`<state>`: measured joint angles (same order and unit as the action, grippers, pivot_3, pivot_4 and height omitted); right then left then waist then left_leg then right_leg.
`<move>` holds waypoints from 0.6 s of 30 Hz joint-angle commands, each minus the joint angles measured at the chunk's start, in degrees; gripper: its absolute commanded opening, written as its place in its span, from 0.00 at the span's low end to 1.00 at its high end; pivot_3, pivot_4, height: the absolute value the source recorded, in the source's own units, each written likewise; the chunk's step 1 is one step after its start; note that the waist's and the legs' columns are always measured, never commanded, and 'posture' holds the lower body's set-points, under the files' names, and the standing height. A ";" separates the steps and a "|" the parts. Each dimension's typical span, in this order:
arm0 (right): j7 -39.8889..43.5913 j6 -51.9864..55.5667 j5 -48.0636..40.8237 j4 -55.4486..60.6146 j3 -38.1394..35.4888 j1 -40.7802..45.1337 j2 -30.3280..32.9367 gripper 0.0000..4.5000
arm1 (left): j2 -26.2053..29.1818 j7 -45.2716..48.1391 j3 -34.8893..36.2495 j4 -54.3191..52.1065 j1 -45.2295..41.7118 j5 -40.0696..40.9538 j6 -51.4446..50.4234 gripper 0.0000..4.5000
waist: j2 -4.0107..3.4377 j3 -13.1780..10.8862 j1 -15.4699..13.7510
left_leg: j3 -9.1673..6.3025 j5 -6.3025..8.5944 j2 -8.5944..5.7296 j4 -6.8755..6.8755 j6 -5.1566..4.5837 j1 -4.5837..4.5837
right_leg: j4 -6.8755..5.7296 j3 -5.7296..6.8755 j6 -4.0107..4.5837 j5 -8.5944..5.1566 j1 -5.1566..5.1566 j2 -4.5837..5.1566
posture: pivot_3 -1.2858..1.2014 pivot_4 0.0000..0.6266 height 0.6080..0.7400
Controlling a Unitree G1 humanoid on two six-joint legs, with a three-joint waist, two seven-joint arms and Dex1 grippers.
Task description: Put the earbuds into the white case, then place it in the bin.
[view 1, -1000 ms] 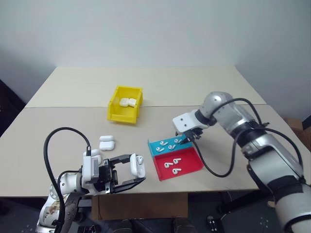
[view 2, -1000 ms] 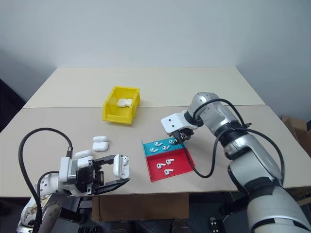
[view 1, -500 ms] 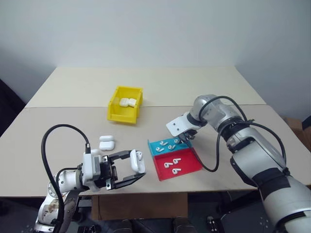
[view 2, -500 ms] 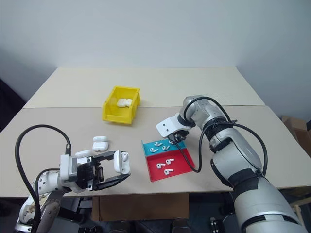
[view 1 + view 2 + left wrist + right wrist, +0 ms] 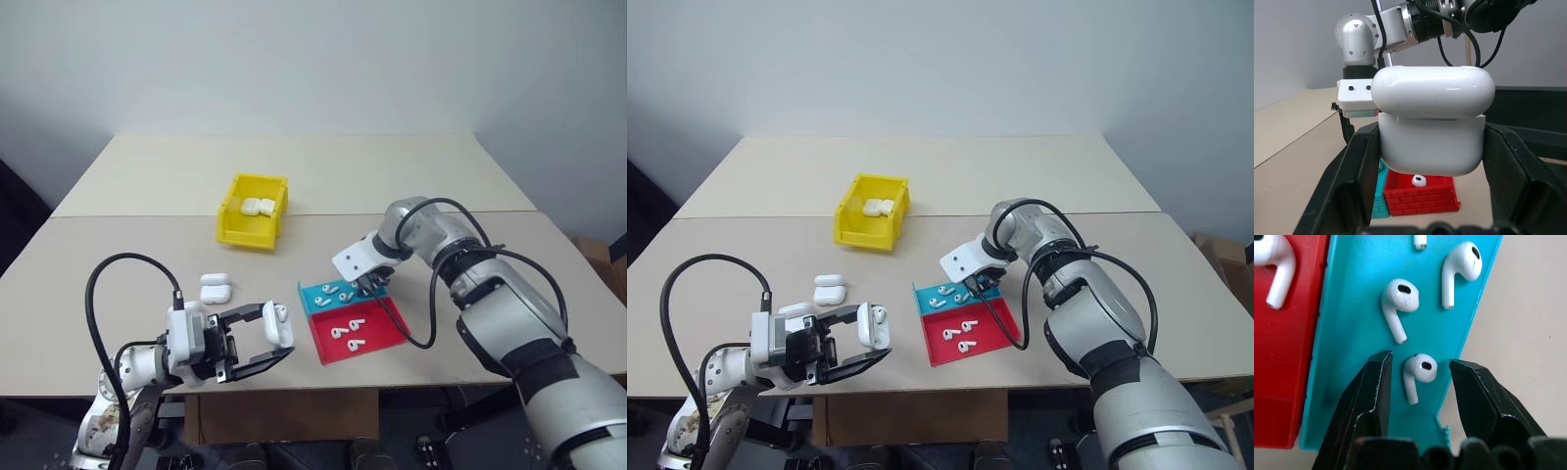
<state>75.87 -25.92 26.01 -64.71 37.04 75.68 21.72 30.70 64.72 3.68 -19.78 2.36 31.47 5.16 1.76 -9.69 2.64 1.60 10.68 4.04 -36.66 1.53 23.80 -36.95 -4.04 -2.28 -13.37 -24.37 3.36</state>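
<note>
1. Right wrist view shows you the right gripper (image 5: 1420, 377) with its black fingers (image 5: 1371, 387) parted, one on each side of a single earbud (image 5: 1418, 372) lying on the blue tray (image 5: 1352, 333); neither finger touches it.
2. Compared with a second ago, your right gripper has come down from just above the blue tray's far end to tray level, and the arm's elbow has swung in toward the trays.
3. Your left gripper (image 5: 279, 345) stays clamped on the white case (image 5: 1432, 127), held above the table's near edge with its lid open; it has hardly shifted since the earlier frame.
4. More earbuds (image 5: 333, 291) lie on the blue tray, and others on the red tray (image 5: 387, 333) just beside it, as before.
5. Two spare cases (image 5: 215, 288) sit on the table (image 5: 147, 255) near your left arm, unmoved.
6. Your yellow bin (image 5: 240, 230) stands farther back, well apart from the trays, with white cases (image 5: 259, 206) already inside it.
</note>
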 commanded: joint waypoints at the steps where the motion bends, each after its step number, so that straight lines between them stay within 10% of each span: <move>1: 0.17 -1.40 0.34 -0.29 -1.39 1.70 0.46 0.51 | 0.47 -0.27 0.10 -2.19 0.23 -0.46 1.26 0.62 | 0.00 0.00 0.00 | 0.00 0.00 0.00 0.00 0.00 0.00 | 0.00 0.00 0.00 0.00 0.00 0.00 | 0.52 0.24 1.00; 18: -0.79 -2.80 2.18 -1.36 -0.98 1.74 0.14 0.51 | 0.80 -0.56 -0.29 -2.53 0.97 -1.45 1.74 0.62 | 0.00 0.00 -0.02 | 0.00 0.00 0.00 0.00 0.00 -0.02 | -0.02 0.00 0.01 -0.01 0.01 0.00 | 0.52 0.24 1.00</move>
<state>75.08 -28.09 27.96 -65.81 36.82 76.12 21.57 31.14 64.53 3.19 -19.80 3.24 29.28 6.17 1.76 -9.69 2.62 1.60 10.68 4.04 -36.66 1.53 23.78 -36.97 -4.04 -2.27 -13.38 -24.35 3.36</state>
